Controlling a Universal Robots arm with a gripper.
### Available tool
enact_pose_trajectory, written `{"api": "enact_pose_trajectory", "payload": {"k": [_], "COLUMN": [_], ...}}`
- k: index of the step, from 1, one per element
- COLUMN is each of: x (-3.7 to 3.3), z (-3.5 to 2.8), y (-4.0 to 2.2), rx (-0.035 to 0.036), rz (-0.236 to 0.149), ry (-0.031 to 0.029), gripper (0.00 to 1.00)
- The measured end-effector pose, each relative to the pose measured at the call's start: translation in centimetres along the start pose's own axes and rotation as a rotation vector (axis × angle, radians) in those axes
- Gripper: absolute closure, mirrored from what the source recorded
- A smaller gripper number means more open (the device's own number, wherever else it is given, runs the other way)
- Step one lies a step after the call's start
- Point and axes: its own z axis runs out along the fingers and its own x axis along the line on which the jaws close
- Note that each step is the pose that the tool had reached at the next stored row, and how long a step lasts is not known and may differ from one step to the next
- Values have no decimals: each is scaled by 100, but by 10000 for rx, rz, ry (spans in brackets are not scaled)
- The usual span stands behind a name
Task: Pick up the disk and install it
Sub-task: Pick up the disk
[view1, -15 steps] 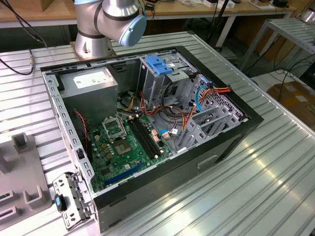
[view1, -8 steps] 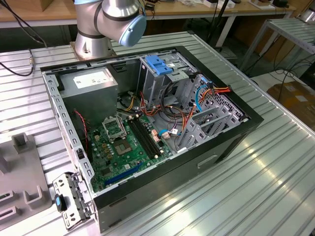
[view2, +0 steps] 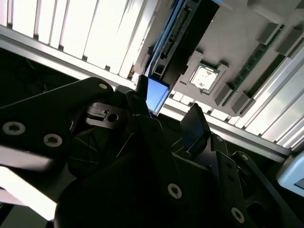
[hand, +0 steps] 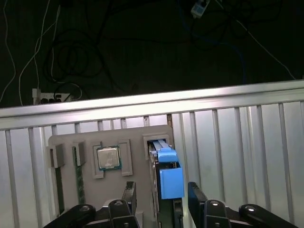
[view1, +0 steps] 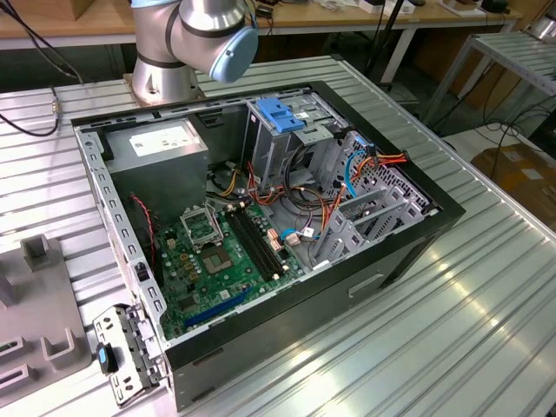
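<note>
In both wrist views the disk [hand: 166, 178] stands on edge in a slot of a grey holder plate [hand: 137, 134], its blue carrier frame end [view2: 156, 95] facing the camera. My gripper [hand: 162, 197] is open and straddles the disk, one black finger [hand: 129, 194] on each side. A clear gap shows between that finger and the disk; the other finger [hand: 195, 197] is close to the blue frame. The dark body of the disk [view2: 183, 35] runs away from the fingers [view2: 194, 121].
The holder plate also carries a processor chip [hand: 108, 158] and memory sticks [hand: 78, 166] on a ribbed metal table [hand: 247, 142]. In the exterior view an open computer case [view1: 417, 248] lies on the table, with a grey drive cage topped by a blue latch [view1: 280, 113].
</note>
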Motion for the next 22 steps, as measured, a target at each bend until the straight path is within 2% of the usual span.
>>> {"api": "enact_pose_trajectory", "payload": {"k": [5, 7, 15, 22], "x": [3, 2, 0, -28], "z": [64, 133, 257, 375], "y": [37, 39, 42, 47], "rx": [-3, -5, -4, -4], "rz": [-186, -220, -305, -344], "ry": [-85, -97, -129, -163], "gripper": [45, 45, 45, 45]}}
